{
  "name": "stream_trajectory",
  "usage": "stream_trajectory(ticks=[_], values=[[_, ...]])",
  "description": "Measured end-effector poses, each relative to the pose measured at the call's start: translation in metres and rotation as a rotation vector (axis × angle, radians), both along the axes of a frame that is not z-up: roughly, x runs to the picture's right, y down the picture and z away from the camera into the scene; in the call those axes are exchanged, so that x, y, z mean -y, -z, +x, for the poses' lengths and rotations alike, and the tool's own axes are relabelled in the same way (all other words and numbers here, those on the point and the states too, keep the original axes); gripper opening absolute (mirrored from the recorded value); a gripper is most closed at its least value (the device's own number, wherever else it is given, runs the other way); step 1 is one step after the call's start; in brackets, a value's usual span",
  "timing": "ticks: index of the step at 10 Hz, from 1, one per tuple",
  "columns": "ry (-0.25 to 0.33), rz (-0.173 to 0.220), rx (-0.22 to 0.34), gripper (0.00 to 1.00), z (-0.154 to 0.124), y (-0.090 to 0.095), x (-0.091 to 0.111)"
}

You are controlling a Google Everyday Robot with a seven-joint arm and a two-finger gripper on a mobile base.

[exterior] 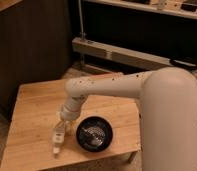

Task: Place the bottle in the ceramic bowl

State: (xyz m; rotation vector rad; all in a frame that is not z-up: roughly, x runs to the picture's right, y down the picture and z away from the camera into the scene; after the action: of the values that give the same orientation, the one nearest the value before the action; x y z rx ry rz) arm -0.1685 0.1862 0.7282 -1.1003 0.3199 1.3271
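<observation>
The bottle (57,139), slim and whitish, hangs tilted at the left front of the wooden table (37,105), its lower end close to the tabletop. My gripper (61,129) reaches down from the white arm (107,87) and is shut on the bottle's upper part. The ceramic bowl (93,134), round, black and glossy, stands on the table just to the right of the bottle and gripper, apart from them. Nothing lies inside it.
The table's front edge (67,161) runs close below the bottle and bowl. The arm's large white body (172,125) fills the right side. A dark cabinet wall (32,45) and a metal shelf rail (122,52) stand behind the table.
</observation>
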Motion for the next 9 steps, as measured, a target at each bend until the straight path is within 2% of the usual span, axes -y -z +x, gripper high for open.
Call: stream_trajectory(ticks=[3, 4, 6, 7, 8, 9], values=[[-0.017, 0.016, -0.026, 0.0, 0.034, 0.012, 0.017], [-0.031, 0.028, -0.047, 0.0, 0.06, 0.021, 0.031], [-0.072, 0.038, -0.086, 0.0, 0.101, 0.026, 0.052], [-0.101, 0.036, -0.123, 0.0, 0.132, 0.025, 0.062], [-0.114, 0.035, -0.149, 0.01, 0.15, 0.023, 0.066], [-0.116, 0.047, -0.182, 0.08, 0.167, 0.018, 0.069]])
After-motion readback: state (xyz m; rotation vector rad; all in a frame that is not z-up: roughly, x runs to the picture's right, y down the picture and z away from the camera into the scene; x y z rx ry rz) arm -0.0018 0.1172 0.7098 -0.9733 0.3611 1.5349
